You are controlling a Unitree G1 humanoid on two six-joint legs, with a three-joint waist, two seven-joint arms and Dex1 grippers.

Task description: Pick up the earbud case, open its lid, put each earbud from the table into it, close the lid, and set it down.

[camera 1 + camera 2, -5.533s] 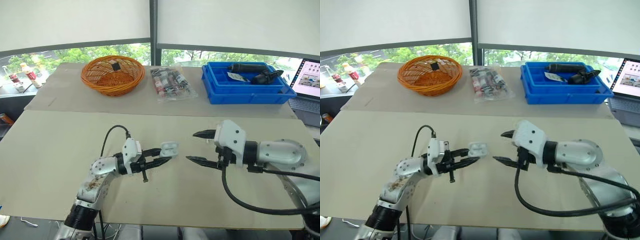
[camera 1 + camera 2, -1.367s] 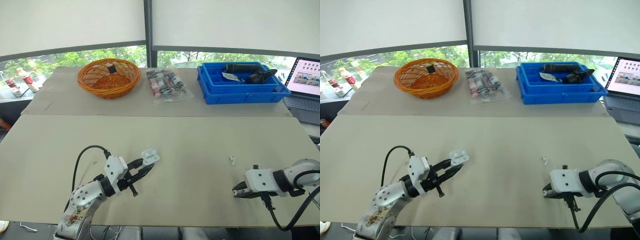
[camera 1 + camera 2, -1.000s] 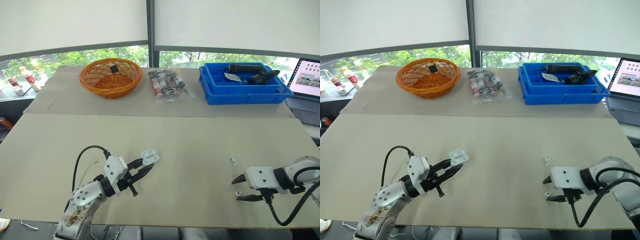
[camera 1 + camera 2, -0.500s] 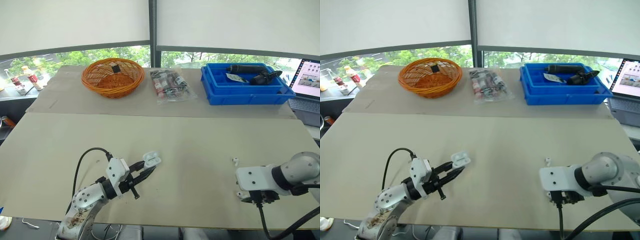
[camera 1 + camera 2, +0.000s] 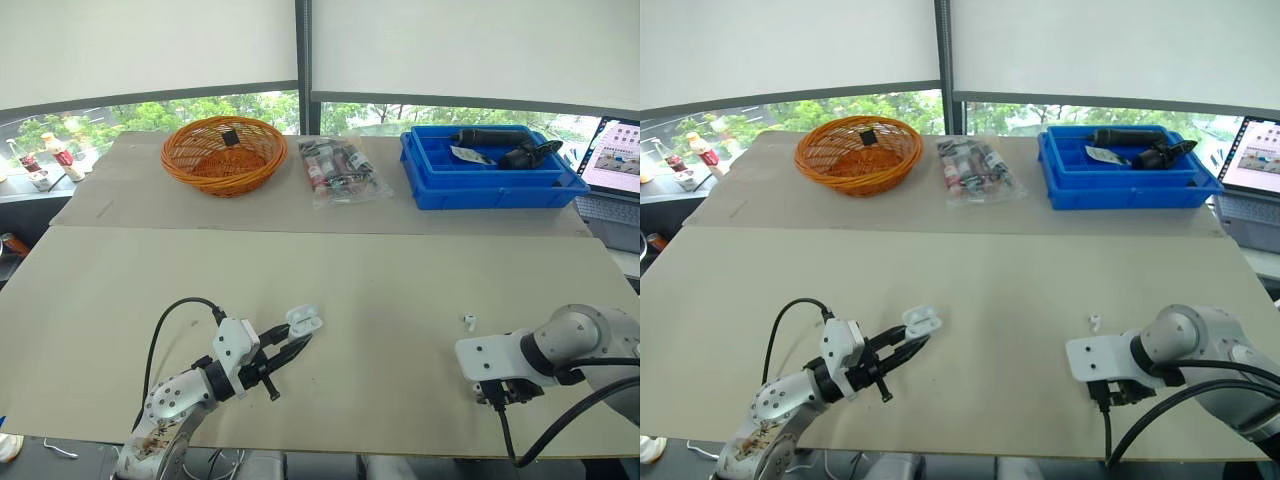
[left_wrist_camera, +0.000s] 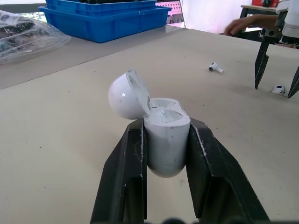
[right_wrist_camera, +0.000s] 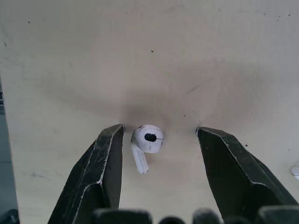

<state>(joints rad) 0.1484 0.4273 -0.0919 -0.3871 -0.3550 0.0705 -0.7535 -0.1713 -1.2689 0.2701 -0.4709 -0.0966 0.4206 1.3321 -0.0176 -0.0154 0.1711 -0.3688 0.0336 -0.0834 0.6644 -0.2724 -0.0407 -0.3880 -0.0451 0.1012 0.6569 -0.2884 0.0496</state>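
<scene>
My left gripper [image 5: 292, 342] clamps the open earbud case [image 6: 166, 140]; my right gripper [image 7: 160, 129], spread, straddles an earbud [image 7: 147, 138] on the beige table [image 5: 400, 270]. Basket [image 5: 224, 153] at 11 o'clock, blue bin [image 5: 480, 186] at 1, windows [image 5: 150, 110] behind.

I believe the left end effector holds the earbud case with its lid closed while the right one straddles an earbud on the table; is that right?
No: the left wrist view shows the lid open. The left end effector holds the earbud case; the right end effector straddles an earbud.
</scene>
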